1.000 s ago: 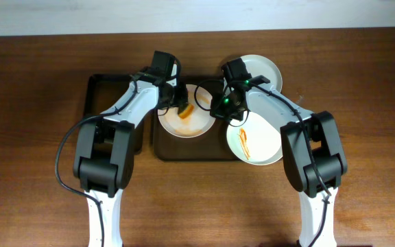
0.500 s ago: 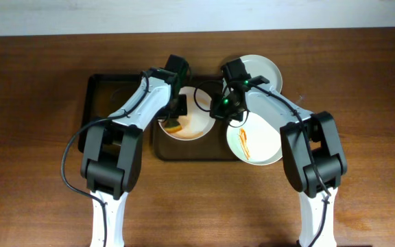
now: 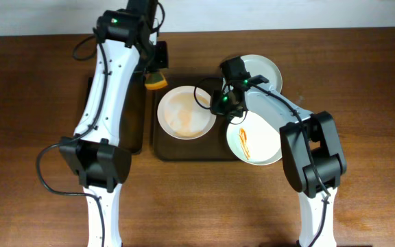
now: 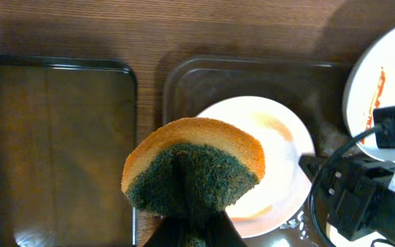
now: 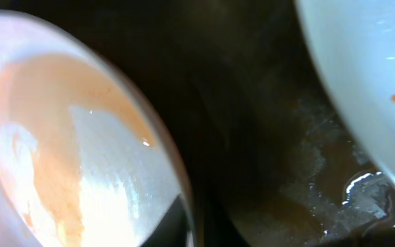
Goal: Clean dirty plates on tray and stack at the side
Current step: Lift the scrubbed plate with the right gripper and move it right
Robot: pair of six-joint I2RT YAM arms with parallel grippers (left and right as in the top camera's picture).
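A white plate (image 3: 184, 113) with a faint orange film lies on the dark brown tray (image 3: 184, 152). My right gripper (image 3: 217, 103) is shut on its right rim; the right wrist view shows that rim (image 5: 67, 151) between the fingers (image 5: 199, 230). My left gripper (image 3: 153, 68) is shut on an orange-and-green sponge (image 3: 155, 81), held above the tray's back left corner. In the left wrist view the sponge (image 4: 194, 171) hangs over the plate (image 4: 283, 134). A second plate (image 3: 256, 143) with an orange-red smear overlaps the tray's right edge. A third plate (image 3: 260, 68) lies behind the right arm.
A narrower black tray (image 3: 91, 92) lies left of the brown tray, and also shows in the left wrist view (image 4: 53, 137). Water drops sit on the brown tray floor (image 5: 307, 178). The wooden table (image 3: 33, 137) runs all round.
My left arm has lifted the sponge off the plate and swung it up and back to the left. The plate's smear has thinned to a faint film. The right gripper has not moved.
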